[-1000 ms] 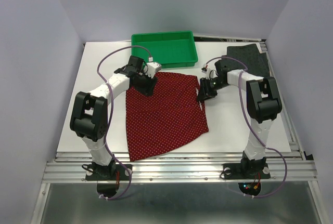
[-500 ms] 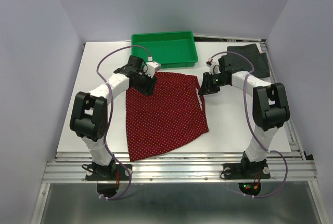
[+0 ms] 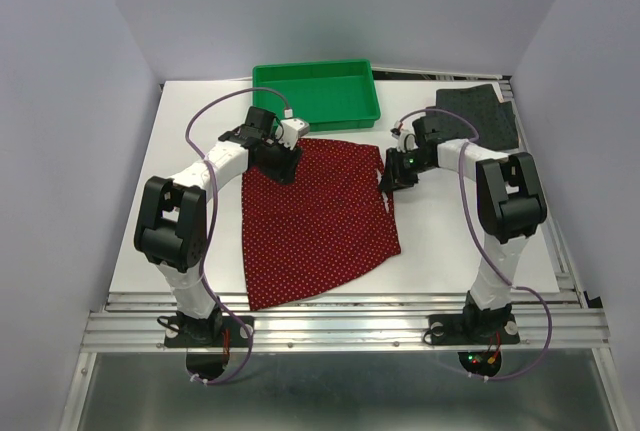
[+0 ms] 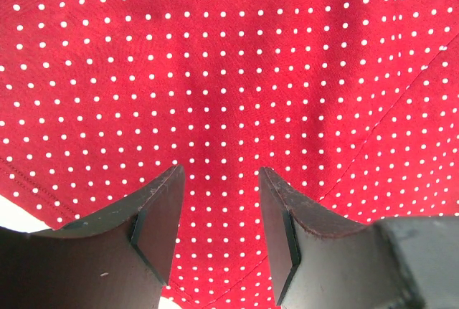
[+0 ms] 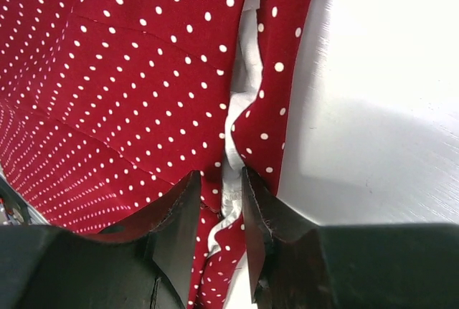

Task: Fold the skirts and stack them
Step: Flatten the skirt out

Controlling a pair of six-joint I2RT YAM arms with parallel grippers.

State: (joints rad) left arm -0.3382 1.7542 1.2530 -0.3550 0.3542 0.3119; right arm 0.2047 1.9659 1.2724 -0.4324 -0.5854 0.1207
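Left gripper (image 4: 219, 173) released over the dotted red skirt (image 3: 320, 221), right gripper (image 5: 220, 174) straddling its far-right edge (gripping or not, I cannot tell); I'd pinch both corners firmly before lifting.

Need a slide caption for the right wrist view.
Right tool straddling the rumpled edge of a red dotted skirt on a white table.

Both arms reach forward, elbows bent, grippers tipped low.

The left arm (image 3: 215, 166) angles inward from its raised elbow. The left gripper (image 4: 219, 180) points down, its jaws standing well apart. The right arm (image 3: 465, 151) folds over from its elbow toward the middle, wrist turned inward. The right gripper (image 5: 220, 176) sits low, its jaws parted by only a narrow gap.
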